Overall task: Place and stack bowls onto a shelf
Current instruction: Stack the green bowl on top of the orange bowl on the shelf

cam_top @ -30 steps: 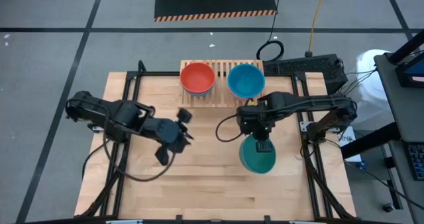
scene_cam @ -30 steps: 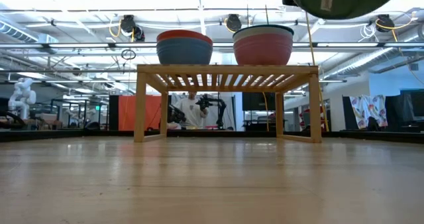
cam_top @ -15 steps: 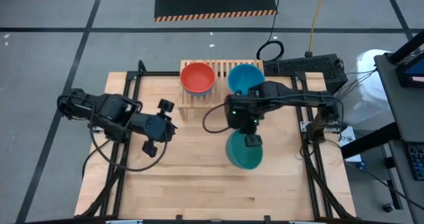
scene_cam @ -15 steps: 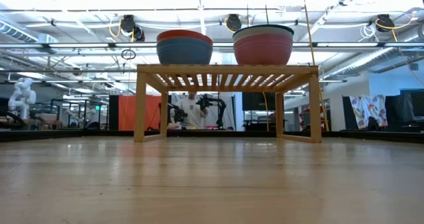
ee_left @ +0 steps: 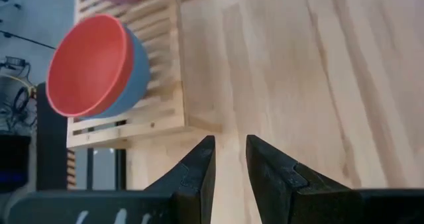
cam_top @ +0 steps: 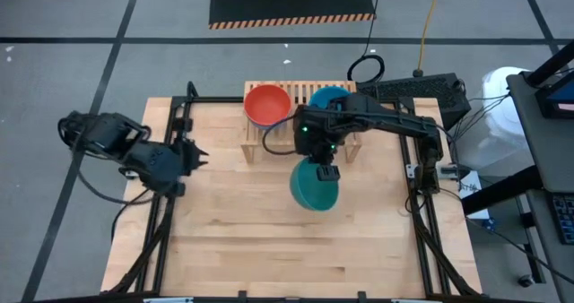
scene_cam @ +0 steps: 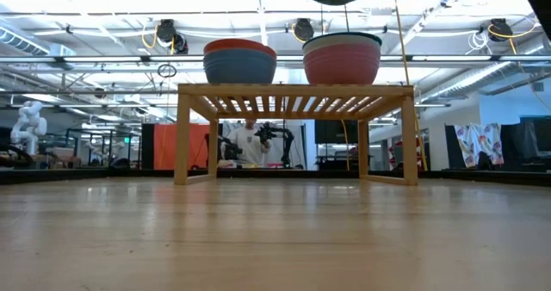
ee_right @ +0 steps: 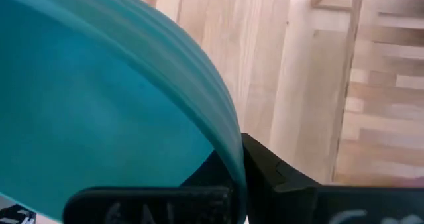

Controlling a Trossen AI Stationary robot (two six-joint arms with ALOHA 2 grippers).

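teal bowl (cam_top: 313, 186) aloft; red-on-blue stack (cam_top: 267, 105) on shelf (cam_top: 251, 142).

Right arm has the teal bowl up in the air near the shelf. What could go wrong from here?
The right gripper pinches the teal bowl only by its rim, so it may tilt or slip during the carry. The shelf already holds two stacks, red on blue and another over pink; a low or off-centre approach might knock one. The left gripper waits at the table's left edge, out of the path.
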